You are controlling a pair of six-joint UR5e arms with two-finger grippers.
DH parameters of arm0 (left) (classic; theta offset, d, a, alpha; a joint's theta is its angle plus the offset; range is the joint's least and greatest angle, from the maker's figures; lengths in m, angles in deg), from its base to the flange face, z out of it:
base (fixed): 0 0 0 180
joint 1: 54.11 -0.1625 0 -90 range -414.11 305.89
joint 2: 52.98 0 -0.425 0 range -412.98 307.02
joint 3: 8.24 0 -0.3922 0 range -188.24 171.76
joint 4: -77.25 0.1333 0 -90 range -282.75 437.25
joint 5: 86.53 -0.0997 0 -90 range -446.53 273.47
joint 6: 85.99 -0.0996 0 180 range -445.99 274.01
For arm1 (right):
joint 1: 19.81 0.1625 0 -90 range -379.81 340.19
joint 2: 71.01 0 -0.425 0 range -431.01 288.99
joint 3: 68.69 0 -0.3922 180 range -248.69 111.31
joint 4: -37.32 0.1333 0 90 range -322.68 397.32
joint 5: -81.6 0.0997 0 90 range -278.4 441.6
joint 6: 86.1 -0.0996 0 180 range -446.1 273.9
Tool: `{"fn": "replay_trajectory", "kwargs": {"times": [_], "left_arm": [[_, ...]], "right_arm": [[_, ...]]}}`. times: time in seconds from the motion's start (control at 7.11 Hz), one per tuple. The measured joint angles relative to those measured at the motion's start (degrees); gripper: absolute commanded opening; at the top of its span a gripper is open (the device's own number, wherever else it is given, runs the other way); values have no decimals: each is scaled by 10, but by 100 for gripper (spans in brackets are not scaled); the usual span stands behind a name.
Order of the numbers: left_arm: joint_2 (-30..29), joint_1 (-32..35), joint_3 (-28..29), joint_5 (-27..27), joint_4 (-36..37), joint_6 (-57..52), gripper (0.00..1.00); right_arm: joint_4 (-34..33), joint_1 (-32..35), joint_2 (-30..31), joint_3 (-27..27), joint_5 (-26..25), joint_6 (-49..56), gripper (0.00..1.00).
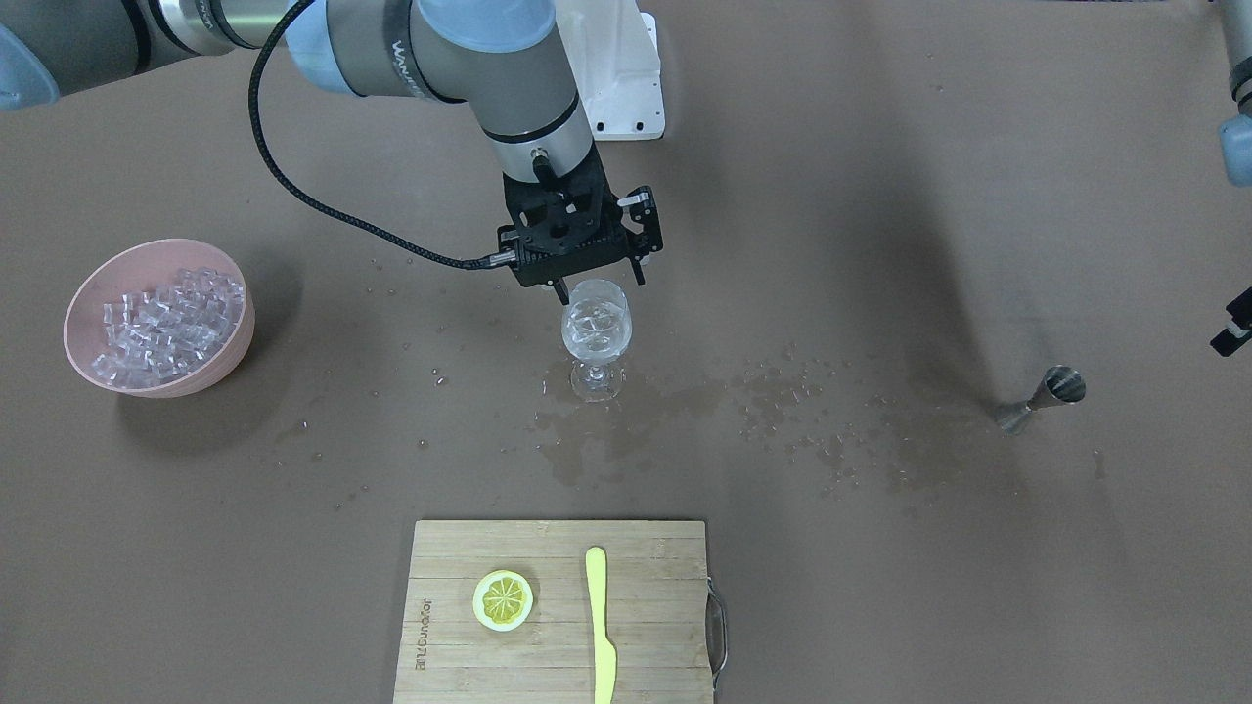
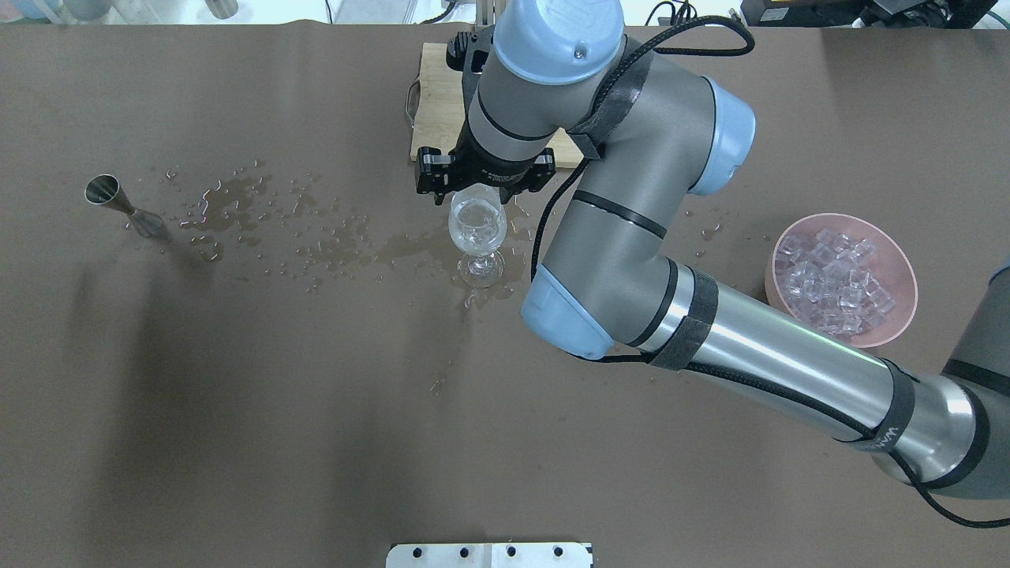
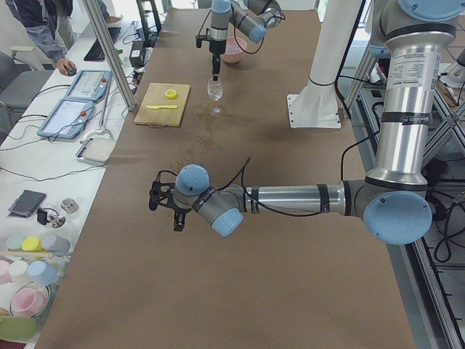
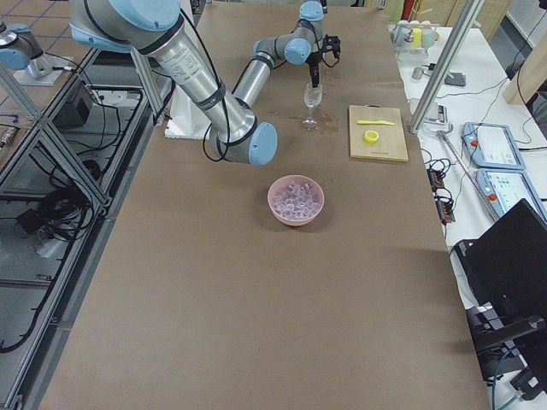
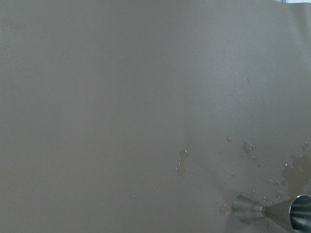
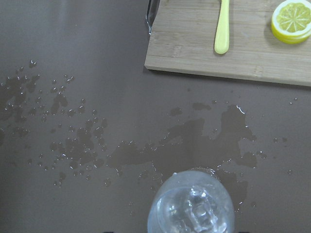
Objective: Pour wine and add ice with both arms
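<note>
A wine glass (image 1: 597,332) stands upright at the table's middle in a patch of spilled clear liquid. A few ice cubes (image 6: 194,208) lie in its bowl; I cannot make out the wine in it. My right gripper (image 1: 600,284) hangs just above the rim, jaws apart and empty. More ice fills a pink bowl (image 1: 78,332). A steel jigger (image 1: 1042,396) stands far to my left. My left gripper (image 1: 1230,330) shows only at the frame edge, beyond the jigger; it is open and empty.
A wooden cutting board (image 1: 646,587) with a lemon slice (image 1: 503,599) and a yellow knife (image 1: 600,626) lies on the operators' side of the glass. Droplets and wet patches (image 1: 812,411) run from glass to jigger. A white stand (image 1: 621,68) sits by the robot's base.
</note>
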Motion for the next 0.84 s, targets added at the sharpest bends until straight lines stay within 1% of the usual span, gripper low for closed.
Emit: {"fn": "replay_trajectory", "kwargs": {"times": [0.14, 0.28, 0.42, 0.56, 0.7, 0.84], "left_arm": [[-1, -5, 1, -3, 4, 0, 98], [-5, -12, 1, -5, 17, -1, 98], [-12, -15, 0, -5, 35, -1, 98], [-18, -16, -2, -4, 52, -1, 98], [-14, -18, -8, -5, 65, -7, 98], [2, -19, -21, -10, 69, -31, 98]], "right_arm": [[-3, 19, 11, -8, 20, 2, 99], [-5, 53, 46, -33, 56, 20, 99], [-5, 96, 101, -67, 95, 64, 99], [-6, 146, 158, -92, 136, 122, 100], [-6, 198, 209, -102, 174, 194, 100], [-6, 244, 257, -104, 196, 272, 100]]}}
